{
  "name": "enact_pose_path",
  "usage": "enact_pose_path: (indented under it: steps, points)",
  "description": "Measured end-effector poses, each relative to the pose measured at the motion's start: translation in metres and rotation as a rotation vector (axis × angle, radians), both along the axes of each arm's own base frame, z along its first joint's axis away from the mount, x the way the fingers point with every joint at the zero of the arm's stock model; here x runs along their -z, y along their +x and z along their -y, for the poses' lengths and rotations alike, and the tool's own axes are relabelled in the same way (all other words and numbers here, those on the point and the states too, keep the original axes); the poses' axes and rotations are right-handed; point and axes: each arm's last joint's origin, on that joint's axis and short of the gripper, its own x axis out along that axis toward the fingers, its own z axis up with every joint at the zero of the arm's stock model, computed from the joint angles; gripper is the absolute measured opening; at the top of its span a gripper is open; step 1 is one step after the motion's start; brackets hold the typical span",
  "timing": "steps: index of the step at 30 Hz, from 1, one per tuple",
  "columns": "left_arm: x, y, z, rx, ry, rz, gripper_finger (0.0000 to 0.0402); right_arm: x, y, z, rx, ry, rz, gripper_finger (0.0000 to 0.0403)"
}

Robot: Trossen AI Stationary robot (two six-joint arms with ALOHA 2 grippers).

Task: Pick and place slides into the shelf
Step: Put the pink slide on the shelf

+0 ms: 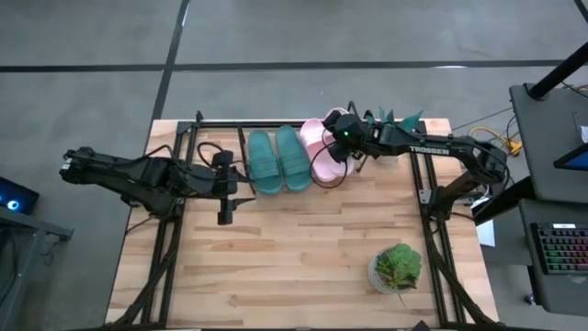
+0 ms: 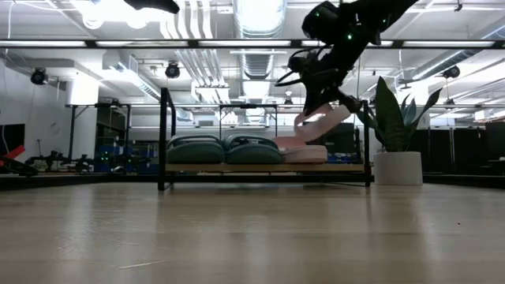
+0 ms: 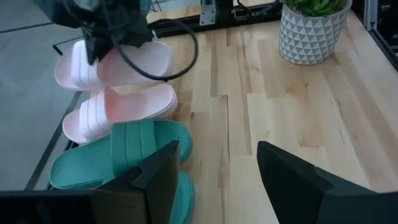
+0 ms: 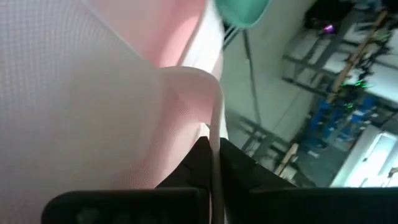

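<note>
1. Around the work: a potted plant in a patterned white pot (image 1: 397, 269) stands on the bench (image 1: 303, 248), well clear of both grippers. A taller spiky plant (image 2: 394, 118) in a white pot stands just behind the right gripper, at the end of the shelf.
2. The shelf (image 2: 268, 167) is a low black wire rack with a light wooden board, at the far side of the bench.
3. Two teal slides (image 1: 278, 160) lie side by side on the shelf board, just beyond the left gripper's fingertips. Their long axes run across the board from front to back.
4. One pink slide (image 2: 304, 153) rests on the board next to the teal pair, parallel to them, directly below the right gripper.
5. The right gripper (image 1: 347, 140) is clenched on the edge of the second pink slide (image 2: 322, 120). The right wrist view shows its dark fingers (image 4: 208, 165) pinching the thin pink rim.
6. This held slide hangs above the resting pink one, clear of the board. It is tilted, one end higher than the other in the low view.
7. The left gripper (image 1: 226, 198) hovers over the bench in front of the shelf, fingers spread and empty.
8. Black cable (image 3: 168, 62) loops from the right arm across the pink pair in the left wrist view.
</note>
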Motion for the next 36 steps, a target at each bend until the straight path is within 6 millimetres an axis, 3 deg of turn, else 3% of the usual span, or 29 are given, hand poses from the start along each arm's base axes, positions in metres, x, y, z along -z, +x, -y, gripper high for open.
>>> enact_pose_path:
  steps: [10, 23, 30, 36]
  points:
    - [-0.002, 0.002, 0.000, 0.014, 0.021, 0.019, 0.0199, 0.004, -0.003, -0.001, -0.011, 0.003, -0.034, 0.0008]
    - [-0.001, 0.003, 0.000, 0.014, 0.023, 0.008, 0.0199, 0.028, 0.004, 0.000, 0.013, 0.078, -0.095, 0.0008]
    - [0.000, 0.003, 0.000, 0.016, 0.026, 0.006, 0.0199, 0.027, 0.002, 0.000, 0.130, 0.155, 0.006, 0.0011]
    - [0.000, 0.003, 0.000, 0.016, 0.026, 0.007, 0.0199, 0.019, -0.002, -0.002, 0.170, 0.172, 0.063, 0.0037]
